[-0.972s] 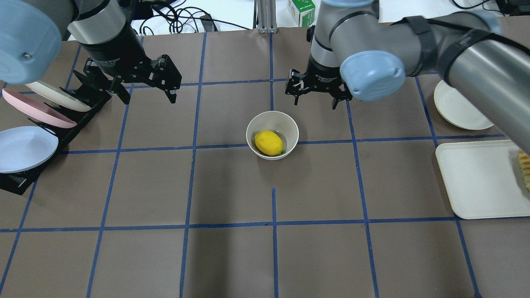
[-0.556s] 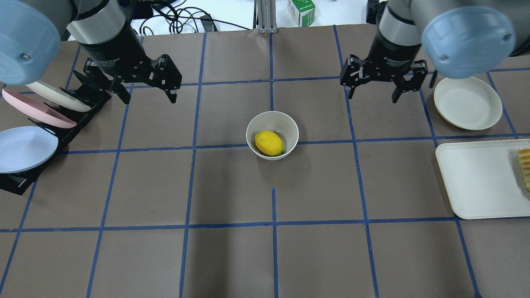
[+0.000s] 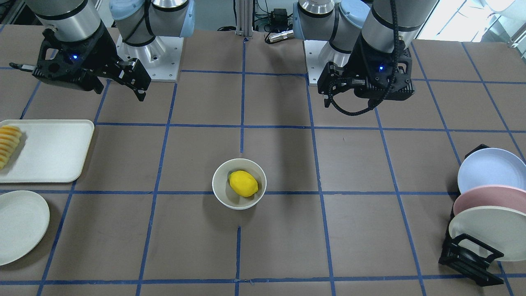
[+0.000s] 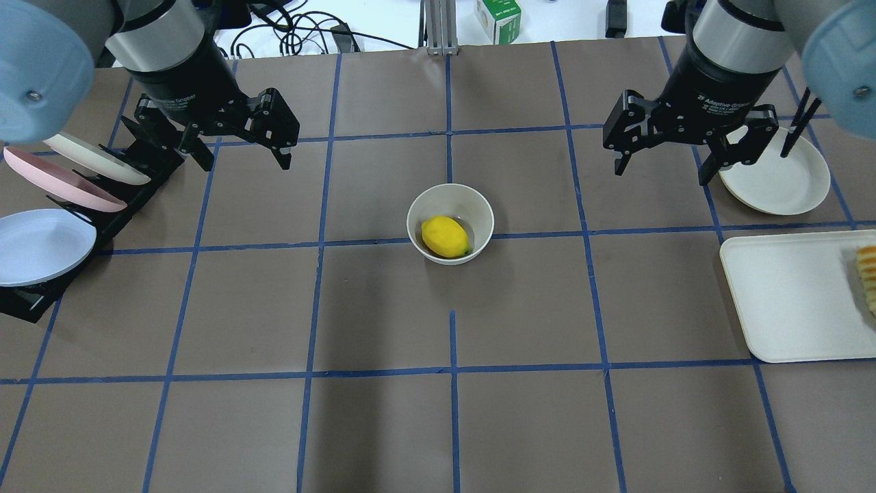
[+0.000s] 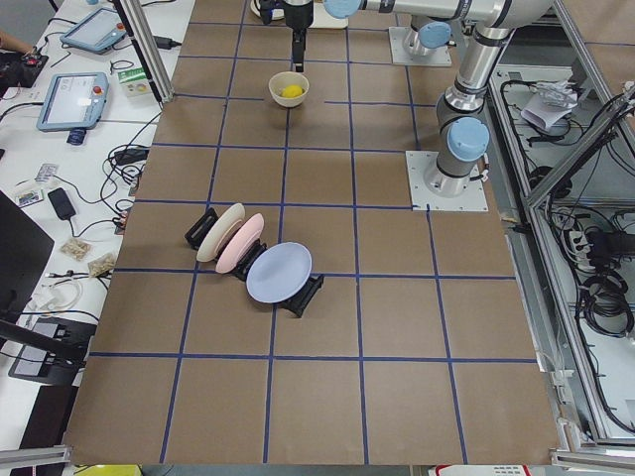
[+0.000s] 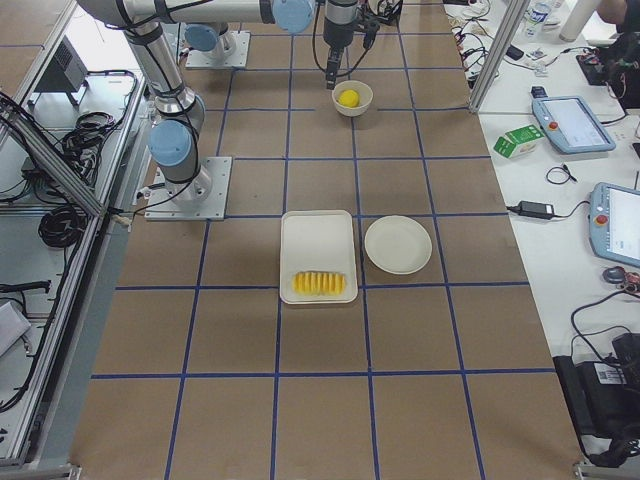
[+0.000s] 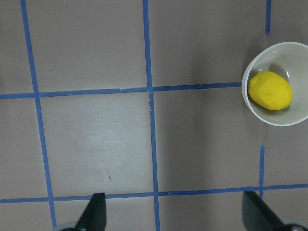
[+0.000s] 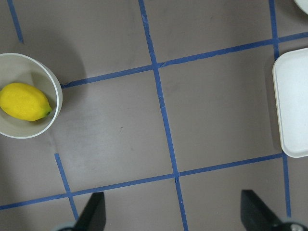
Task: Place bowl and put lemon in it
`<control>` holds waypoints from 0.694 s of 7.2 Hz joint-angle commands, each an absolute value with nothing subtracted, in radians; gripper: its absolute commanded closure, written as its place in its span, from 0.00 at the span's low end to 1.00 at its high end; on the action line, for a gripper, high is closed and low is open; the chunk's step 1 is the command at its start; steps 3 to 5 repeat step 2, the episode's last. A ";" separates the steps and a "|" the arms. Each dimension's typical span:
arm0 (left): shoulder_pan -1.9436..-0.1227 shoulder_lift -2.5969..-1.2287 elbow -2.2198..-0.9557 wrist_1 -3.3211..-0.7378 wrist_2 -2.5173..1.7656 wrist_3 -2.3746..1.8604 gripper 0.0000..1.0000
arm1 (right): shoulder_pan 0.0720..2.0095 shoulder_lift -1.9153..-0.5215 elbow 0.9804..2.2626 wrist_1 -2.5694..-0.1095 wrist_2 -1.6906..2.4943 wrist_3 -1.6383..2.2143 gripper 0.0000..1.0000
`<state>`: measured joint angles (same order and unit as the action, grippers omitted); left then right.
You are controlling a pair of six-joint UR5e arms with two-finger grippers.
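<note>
The cream-white bowl (image 4: 482, 213) stands upright at the table's middle with the yellow lemon (image 4: 445, 236) lying inside it. Both also show in the front view, the bowl (image 3: 219, 193) and the lemon (image 3: 243, 183). My left gripper (image 4: 245, 161) is open and empty, raised above the table, back-left of the bowl. My right gripper (image 4: 662, 175) is open and empty, raised back-right of the bowl, beside the flat plate. The left wrist view shows the bowl (image 7: 299, 115) and lemon (image 7: 270, 90) at its right edge. The right wrist view shows the bowl (image 8: 54, 86) and lemon (image 8: 24, 101) at its left edge.
A black rack (image 4: 130, 195) with blue, pink and cream plates stands at the left edge. A flat cream plate (image 4: 780, 186) lies at the right, and a cream tray (image 4: 787, 301) with a ridged bread piece lies in front of it. A green carton (image 4: 497, 17) stands behind the table.
My right arm has swung away from behind the bowl to the right, open and empty, ending beside the flat plate. The left arm, bowl and lemon have not moved.
</note>
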<state>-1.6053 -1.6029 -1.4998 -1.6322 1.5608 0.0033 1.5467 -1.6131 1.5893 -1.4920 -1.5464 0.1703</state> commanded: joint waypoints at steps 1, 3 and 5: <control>-1.605 -1.600 -1.499 -1.632 1.560 0.005 0.00 | 1.548 -1.618 1.591 -1.488 -1.549 0.175 0.00; -1.606 -1.600 -1.499 -1.632 1.559 0.005 0.00 | 1.546 -1.618 1.589 -1.489 -1.549 0.175 0.00; -1.606 -1.600 -1.499 -1.632 1.559 0.005 0.00 | 1.546 -1.618 1.589 -1.489 -1.549 0.175 0.00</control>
